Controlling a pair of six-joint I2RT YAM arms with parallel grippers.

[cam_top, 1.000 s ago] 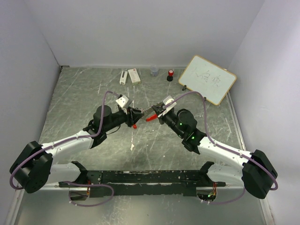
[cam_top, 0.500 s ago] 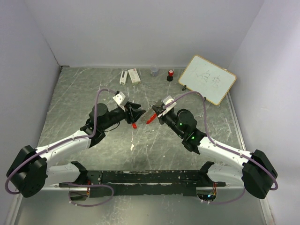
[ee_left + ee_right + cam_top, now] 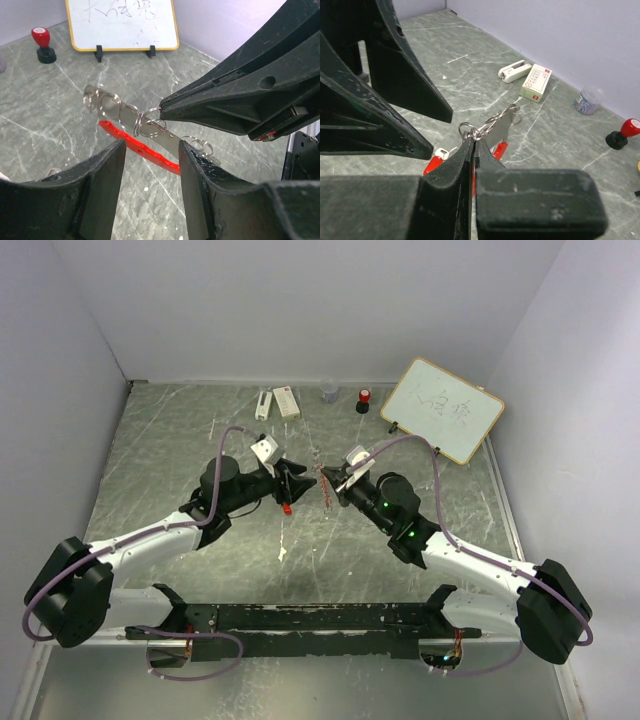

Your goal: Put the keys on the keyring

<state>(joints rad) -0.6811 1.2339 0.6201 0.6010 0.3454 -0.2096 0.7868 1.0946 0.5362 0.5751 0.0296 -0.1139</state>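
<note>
right pincer clamped on keyring, holding it aloft for threading | left pincer apart, empty, facing keyring | red-tagged key on desk near keyring

keyring aloft, red-tagged key lying below

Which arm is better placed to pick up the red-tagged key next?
Left. The left gripper is open and empty near the red-tagged key; the right gripper is shut on the keyring.
</note>
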